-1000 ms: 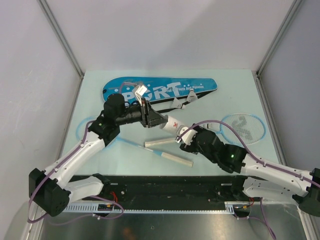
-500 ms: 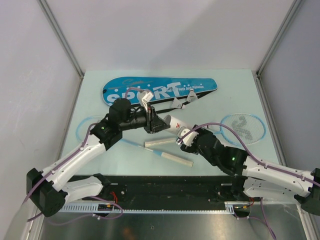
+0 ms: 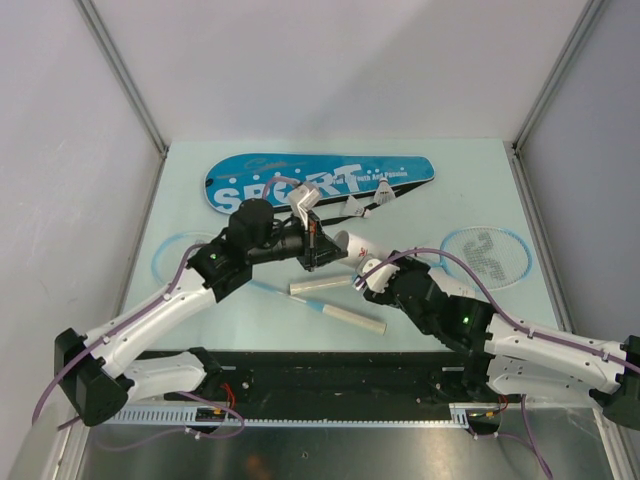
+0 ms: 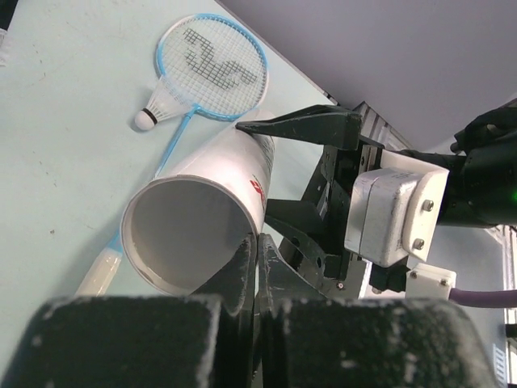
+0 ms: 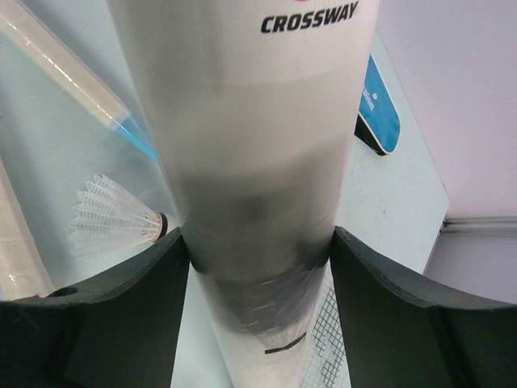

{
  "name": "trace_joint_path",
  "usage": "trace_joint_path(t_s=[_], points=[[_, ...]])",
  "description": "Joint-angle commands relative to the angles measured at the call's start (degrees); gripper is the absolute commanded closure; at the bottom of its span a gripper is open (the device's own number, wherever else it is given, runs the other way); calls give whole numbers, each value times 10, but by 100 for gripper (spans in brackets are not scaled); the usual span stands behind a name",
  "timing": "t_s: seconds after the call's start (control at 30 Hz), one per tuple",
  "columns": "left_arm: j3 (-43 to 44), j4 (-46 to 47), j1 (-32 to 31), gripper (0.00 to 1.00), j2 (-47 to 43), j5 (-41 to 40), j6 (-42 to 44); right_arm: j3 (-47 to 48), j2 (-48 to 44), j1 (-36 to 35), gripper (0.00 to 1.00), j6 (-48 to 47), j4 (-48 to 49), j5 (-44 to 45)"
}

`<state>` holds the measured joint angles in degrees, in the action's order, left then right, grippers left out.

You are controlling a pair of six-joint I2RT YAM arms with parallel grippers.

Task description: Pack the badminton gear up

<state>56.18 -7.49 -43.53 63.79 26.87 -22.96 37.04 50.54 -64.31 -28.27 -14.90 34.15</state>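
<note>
Left pincer of mine is pressed shut right at the open rim of the white tube; I cannot tell whether the cardboard wall sits between its tips. My right pincer clamps the tube's other end, a finger against each side, above the table. A racket and shuttlecock lie beyond, and the blue bag is at the far edge.

High above the white tube, the top camera looks steeply down on the whole table. The left wrist camera peers closely into the tube's open end; the right wrist camera hugs its side, looking lengthwise. All three views share the tube.
</note>
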Motion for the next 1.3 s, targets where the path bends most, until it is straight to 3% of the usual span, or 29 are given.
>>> trace_joint_path(t_s=[0.0,0.23,0.4,0.5,0.6,0.63,0.83,1.03,1.17,1.27], points=[[28,5,-34,100,2,27,11,-2,-4,-8,39,23,83,-14],[30,6,-46,100,-3,36,9,-3,-11,-1,15,8,124,-24],[25,5,-53,100,0,38,5,-2,-6,1,14,-8,176,-43],[24,6,-53,100,-9,31,8,-2,-3,0,22,-20,182,-41],[24,5,-53,100,-23,12,12,-3,-12,-3,35,-9,157,-41],[23,5,-53,100,-36,4,13,-6,-14,-3,44,-6,153,-34],[29,11,-43,100,-78,-12,24,-34,-18,-5,65,-9,144,-5],[29,12,14,100,-118,22,4,-47,-16,-12,68,-13,144,22],[7,-4,36,100,-154,-85,-9,-46,-22,-12,67,5,161,85],[5,-54,37,100,-119,-174,-7,-43,-43,-13,66,34,154,168]])
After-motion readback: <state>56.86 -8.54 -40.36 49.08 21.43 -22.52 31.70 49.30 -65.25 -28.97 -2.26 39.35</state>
